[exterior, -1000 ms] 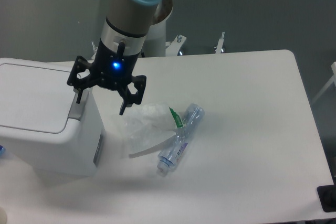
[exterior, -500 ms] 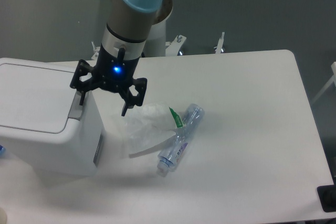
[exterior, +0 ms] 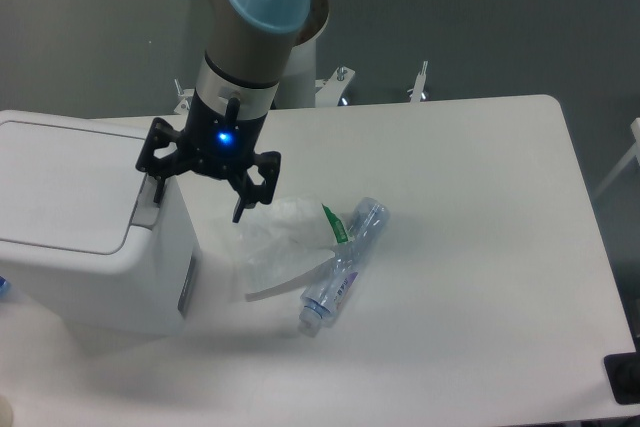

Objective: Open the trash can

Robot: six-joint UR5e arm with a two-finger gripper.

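The trash can (exterior: 85, 247) is a large white boxy bin at the left of the table, with its flat lid (exterior: 60, 185) down. Its grey push tab (exterior: 146, 209) sits at the lid's right edge. My gripper (exterior: 197, 199) is open, fingers spread wide and pointing down. Its left finger (exterior: 154, 183) hangs at the bin's right edge, just above the grey tab; I cannot tell if it touches. Its right finger (exterior: 240, 205) hangs over the table beside the bin.
A crumpled clear plastic bag (exterior: 275, 242) lies on the white table (exterior: 470, 247) just right of the bin. A clear plastic bottle (exterior: 346, 267) with small blue-purple print lies beside it. The robot base (exterior: 300, 57) stands behind the table.
The gripper has shifted slightly to the right and down at the bin's right edge. The lid has stayed down. Bag and bottle have not moved.
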